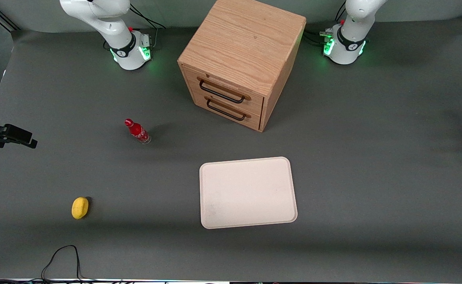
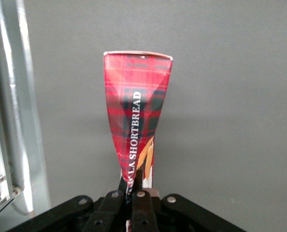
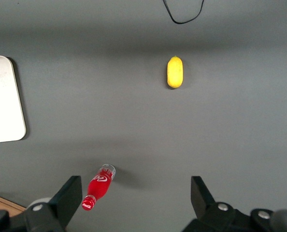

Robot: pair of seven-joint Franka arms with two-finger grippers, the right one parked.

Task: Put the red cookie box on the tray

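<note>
The gripper (image 2: 132,186) hangs above the counter (image 1: 373,157), fingers pinching the red cookie box (image 2: 137,111) by one thin end, so it may swing or slip before reaching the tray (image 1: 248,192).

Glossy cardboard red cookie box (image 2: 136,116), matt tray (image 1: 248,192).

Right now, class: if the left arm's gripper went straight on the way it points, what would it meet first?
The gripper is shut on the long dark-red tartan cardboard cookie box. Past the box's end only plain grey tabletop shows, so the box would likely touch that first; depth is unclear.
</note>
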